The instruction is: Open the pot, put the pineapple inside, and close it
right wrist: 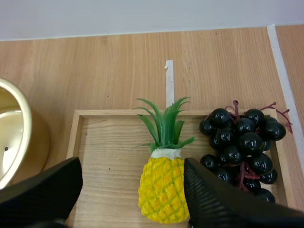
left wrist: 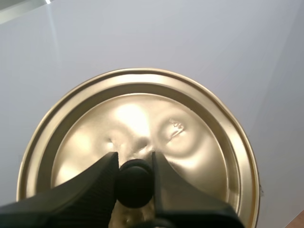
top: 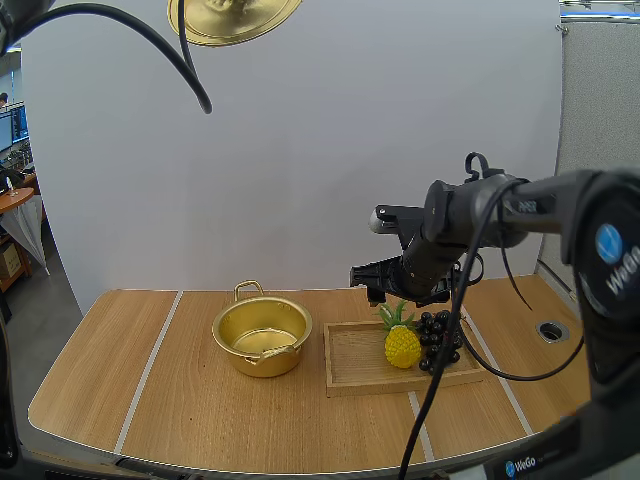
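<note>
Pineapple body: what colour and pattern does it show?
The pineapple is yellow, criss-crossed; clearest in right wrist view.

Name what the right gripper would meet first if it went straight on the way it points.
Probably the pineapple on the tray: the open right gripper points at it, though depth is unclear.
</note>
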You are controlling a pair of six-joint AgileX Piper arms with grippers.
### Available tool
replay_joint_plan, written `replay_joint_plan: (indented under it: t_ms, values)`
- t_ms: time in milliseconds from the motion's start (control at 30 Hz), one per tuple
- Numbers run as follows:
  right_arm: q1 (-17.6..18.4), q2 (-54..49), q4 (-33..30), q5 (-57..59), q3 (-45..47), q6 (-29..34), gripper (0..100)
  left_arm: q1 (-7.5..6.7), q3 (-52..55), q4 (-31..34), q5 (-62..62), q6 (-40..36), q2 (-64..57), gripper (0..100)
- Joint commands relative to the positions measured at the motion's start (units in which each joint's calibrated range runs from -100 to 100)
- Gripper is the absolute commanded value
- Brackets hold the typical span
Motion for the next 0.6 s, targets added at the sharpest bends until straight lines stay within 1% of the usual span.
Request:
replay_joint_plan:
  t_ms: [0,133,267,400,567]
  values:
    - [-0.30,4.90,-0.98,-0.62,-1.00,0.94,100,-0.09,-0.57,-0.30,-1.90,-0.57,-0.48,0]
    - [-0.30,6.74,-2.21,-0.62,-1.00,2.39,100,-0.09,-0.57,-0.30,-1.90,-0.57,-0.48,0]
    - [-0.30,6.91,-2.43,-0.62,-1.00,2.39,100,-0.09,-0.57,-0.30,-1.90,-0.57,-0.48,0]
    - [-0.30,6.91,-5.10,0.03,-1.00,3.63,100,-0.09,-0.57,-0.30,-1.90,-0.57,-0.48,0]
    - [-0.30,6.91,-4.96,0.00,-1.00,3.70,100,-0.09,-0.57,-0.30,-1.90,-0.57,-0.48,0]
